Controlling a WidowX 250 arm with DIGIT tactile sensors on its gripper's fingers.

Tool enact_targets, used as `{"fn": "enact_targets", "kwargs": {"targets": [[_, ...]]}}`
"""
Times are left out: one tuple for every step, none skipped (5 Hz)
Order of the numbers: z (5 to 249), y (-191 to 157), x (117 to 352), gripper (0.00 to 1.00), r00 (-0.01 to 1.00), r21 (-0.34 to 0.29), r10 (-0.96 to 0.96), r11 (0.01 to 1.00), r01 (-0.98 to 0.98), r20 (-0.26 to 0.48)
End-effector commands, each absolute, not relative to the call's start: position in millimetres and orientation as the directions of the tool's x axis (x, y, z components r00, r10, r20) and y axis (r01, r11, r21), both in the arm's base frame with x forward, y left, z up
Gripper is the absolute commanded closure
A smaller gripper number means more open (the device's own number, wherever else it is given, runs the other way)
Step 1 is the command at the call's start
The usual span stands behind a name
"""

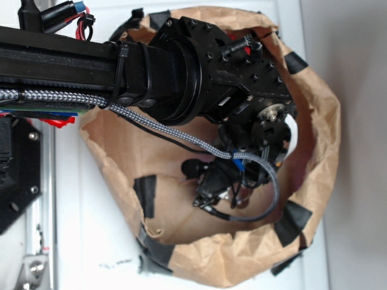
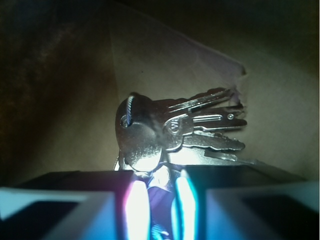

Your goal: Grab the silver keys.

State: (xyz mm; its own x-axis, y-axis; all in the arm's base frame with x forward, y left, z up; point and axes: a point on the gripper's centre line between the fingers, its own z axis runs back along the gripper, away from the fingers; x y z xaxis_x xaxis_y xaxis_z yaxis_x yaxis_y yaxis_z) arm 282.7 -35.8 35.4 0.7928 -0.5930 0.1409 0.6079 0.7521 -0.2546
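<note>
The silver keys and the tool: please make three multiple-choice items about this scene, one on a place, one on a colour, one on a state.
1. Where is the arm working?
A. inside a brown paper bag
B. over a metal sink
C. on a wooden shelf

2. What colour are the tape patches on the bag's rim?
A. yellow
B. black
C. white

3. In the wrist view, how do the keys lie?
A. scattered singly
B. bunched, blades fanned to the right
C. hidden under a cloth

Answers:
1 A: the brown paper bag surrounds the tool.
2 B: the tape patches are black.
3 B: the silver keys sit bunched just above the tool's fingers, which stand close together; a firm grip cannot be judged.
</note>
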Motion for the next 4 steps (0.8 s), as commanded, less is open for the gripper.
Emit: {"fn": "enact_targets", "kwargs": {"targets": [[71,-26,278,1.00,0.800,-0.195,-0.567,0.777,0.598,0.196],[92,-11,275,1.00,0.813,-0.179,-0.526,0.800,0.573,0.250],[109,0,272,1.00,0.834,-0.147,-0.483,0.835,0.530,0.267],[134,10,262,1.00,0.868,-0.083,-0.422,0.886,0.456,0.263]]}}
